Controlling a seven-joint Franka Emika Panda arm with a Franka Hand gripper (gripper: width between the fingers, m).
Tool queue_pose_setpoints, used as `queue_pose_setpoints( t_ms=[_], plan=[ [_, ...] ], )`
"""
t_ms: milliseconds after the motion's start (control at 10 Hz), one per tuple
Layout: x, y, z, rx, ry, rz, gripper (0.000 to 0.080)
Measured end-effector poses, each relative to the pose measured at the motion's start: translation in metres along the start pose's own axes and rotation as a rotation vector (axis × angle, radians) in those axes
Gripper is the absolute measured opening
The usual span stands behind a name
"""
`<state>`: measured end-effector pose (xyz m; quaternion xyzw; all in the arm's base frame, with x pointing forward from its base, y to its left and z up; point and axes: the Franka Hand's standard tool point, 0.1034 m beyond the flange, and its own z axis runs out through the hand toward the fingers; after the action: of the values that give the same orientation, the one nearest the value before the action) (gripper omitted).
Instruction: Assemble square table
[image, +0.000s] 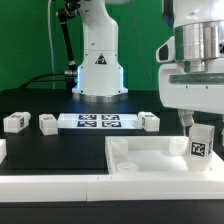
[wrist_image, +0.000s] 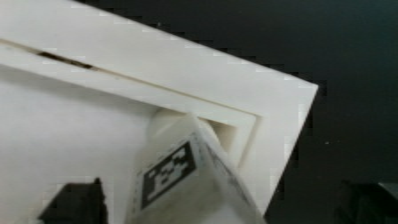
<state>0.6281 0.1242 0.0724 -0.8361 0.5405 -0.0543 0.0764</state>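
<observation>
The square panel (image: 150, 157) lies rim-up on the black table at the exterior view's right; its corner shows in the wrist view (wrist_image: 214, 90). One tagged white leg (image: 203, 144) stands slightly tilted in the panel's near right corner, and shows close up in the wrist view (wrist_image: 187, 170). My gripper (image: 200, 125) hangs right over that leg, with its fingers (wrist_image: 75, 202) spread wide on either side of the leg top and a gap showing beside it. Three more legs lie on the table: two at the left (image: 15, 122) (image: 48, 123) and one at the right of the marker board.
The marker board (image: 100, 122) lies flat between the loose legs, in front of the robot base (image: 98, 60). A long white bar (image: 60, 186) runs along the front edge. A black cable stand (image: 66, 45) is behind at the left.
</observation>
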Motion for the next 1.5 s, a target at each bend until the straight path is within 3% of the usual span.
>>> queue_pose_setpoints(
  t_ms=[200,300,400,500,600,700,1100,1500],
  plan=[
    [0.0093,0.0008,0.0008,-0.02,0.028,-0.36,0.0649],
    [0.009,0.0001,0.0008,-0.021,0.03,-0.377,0.0649],
    [0.0098,0.0003,0.0007,-0.021,0.031,-0.376,0.0527],
    [0.0098,0.0003,0.0007,-0.021,0.031,-0.359,0.0527],
    [0.0096,0.0002,0.0007,-0.019,0.03,-0.323,0.0388],
    [0.011,0.0032,0.0017,-0.025,0.029,-0.253,0.0295],
    [0.0145,0.006,0.0017,-0.022,0.031,0.083,0.0295],
    [0.0089,0.0085,0.0025,0.007,-0.015,0.816,0.0295]
  ],
)
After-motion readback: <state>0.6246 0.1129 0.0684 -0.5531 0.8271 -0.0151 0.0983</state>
